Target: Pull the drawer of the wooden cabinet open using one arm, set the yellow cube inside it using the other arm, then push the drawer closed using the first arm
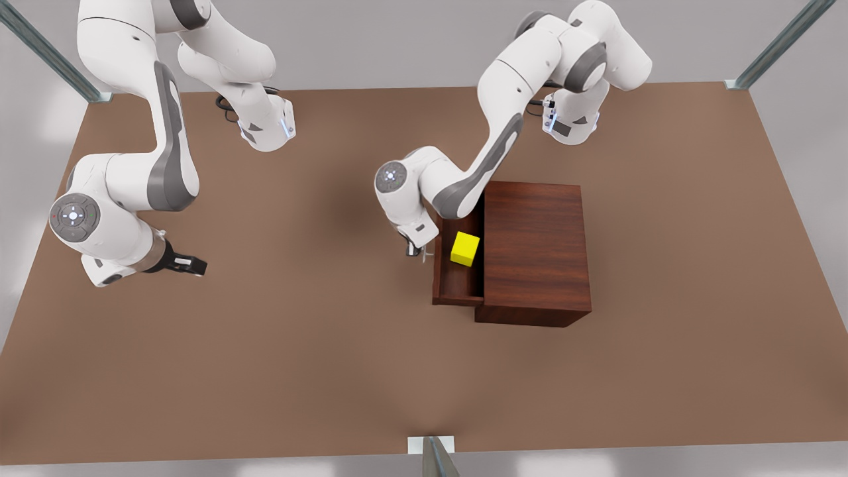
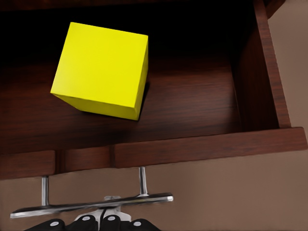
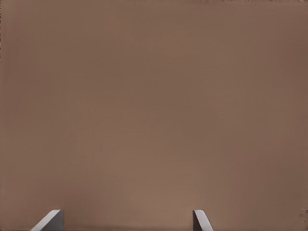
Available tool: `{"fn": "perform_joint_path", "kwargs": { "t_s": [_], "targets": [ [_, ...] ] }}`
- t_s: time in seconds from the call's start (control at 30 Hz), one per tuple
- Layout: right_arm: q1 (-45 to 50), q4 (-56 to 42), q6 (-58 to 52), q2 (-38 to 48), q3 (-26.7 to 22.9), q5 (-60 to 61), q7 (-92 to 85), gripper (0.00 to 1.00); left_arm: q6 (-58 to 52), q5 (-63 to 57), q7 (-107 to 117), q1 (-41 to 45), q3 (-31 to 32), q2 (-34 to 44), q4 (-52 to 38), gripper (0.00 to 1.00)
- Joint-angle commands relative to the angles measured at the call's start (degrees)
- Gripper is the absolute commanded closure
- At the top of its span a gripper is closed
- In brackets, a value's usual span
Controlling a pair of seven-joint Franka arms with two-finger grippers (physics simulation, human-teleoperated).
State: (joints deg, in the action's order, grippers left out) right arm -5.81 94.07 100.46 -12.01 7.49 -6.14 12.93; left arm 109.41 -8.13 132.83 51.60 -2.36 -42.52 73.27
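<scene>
The wooden cabinet [image 1: 536,245] stands on the table, with its drawer [image 1: 457,285] pulled out toward the front view's left. The yellow cube [image 1: 466,249] rests upright on the drawer floor [image 2: 192,96]; in the left wrist view the cube [image 2: 103,72] is near the back. My left gripper [image 1: 414,250] is at the drawer's front, shut beside the silver bar handle [image 2: 91,204], with its black fingers [image 2: 110,222] pressed close together. My right gripper [image 1: 195,266] waits far to the front view's left, open above bare table, holding nothing; its fingertips [image 3: 50,220] stand wide apart.
The brown table [image 1: 298,331] spreads wide around the cabinet. Metal frame posts [image 1: 434,457] stand at the table's edges and corners. Both arm bases [image 1: 268,129] are mounted along the far edge.
</scene>
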Motion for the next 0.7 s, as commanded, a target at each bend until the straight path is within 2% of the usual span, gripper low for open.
{"fn": "perform_joint_path", "kwargs": {
  "t_s": [0.0, 0.33, 0.67],
  "targets": [
    [0.01, -0.03, 0.0, 0.06, 0.07, -0.1, -10.21, 0.0, -3.41, 0.22, -3.1, -0.53, -0.01, 0.69, 1.34, 1.0],
    [0.19, -0.03, 0.09, -0.56, 0.07, -0.19, -10.38, 0.0, -3.59, 0.13, -11.28, -4.14, -0.98, 4.64, 7.67, 1.0],
    [0.1, -1.7, 0.0, -0.91, 0.07, -0.01, -10.29, 0.0, -5.34, -0.22, -14.44, -6.6, -1.68, 4.73, 7.76, 1.0]
  ]
}}
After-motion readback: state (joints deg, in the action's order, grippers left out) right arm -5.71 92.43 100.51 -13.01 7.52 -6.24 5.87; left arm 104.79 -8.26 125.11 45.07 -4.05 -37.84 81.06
